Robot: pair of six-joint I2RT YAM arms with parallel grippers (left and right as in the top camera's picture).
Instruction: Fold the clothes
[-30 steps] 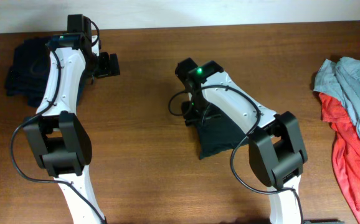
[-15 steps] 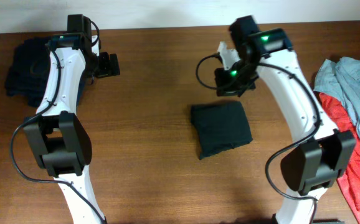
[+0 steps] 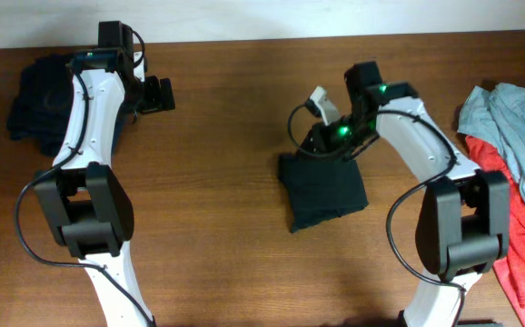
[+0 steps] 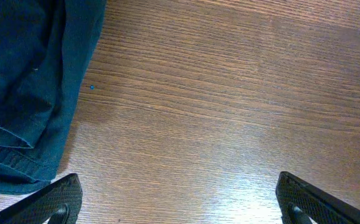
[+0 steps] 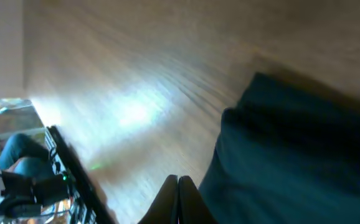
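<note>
Cloth first, from overhead: a squarish folded bundle of dark fabric [image 3: 324, 193] lies near the middle of the brown wooden table [image 3: 217, 182]. Its edges are fairly even, so I judge this garment already folded. The right gripper [image 3: 317, 143] is at the bundle's far edge, well above it; its fingers cannot be made out from this height. The left gripper [image 3: 158, 94] hangs at the far left, just beside a crumpled dark navy heap of clothes [image 3: 35, 104]. It is probably parked there to keep clear of the other arm's work. At the right edge a loose grey-blue garment [image 3: 512, 113] overlaps a red garment [image 3: 517, 236], both unfolded and apparently waiting their turn.

Left wrist view: the two black fingertips [image 4: 52, 199] are spread wide over bare wood and hold nothing. The navy cloth fills the left side, near but untouched.

Right wrist view: the fingers [image 5: 179, 193] are pressed together into one point with nothing between them, over wood just beside the dark bundle's edge. Closed like that, they seem better suited to pressing or nudging the fold than to picking it up.
</note>
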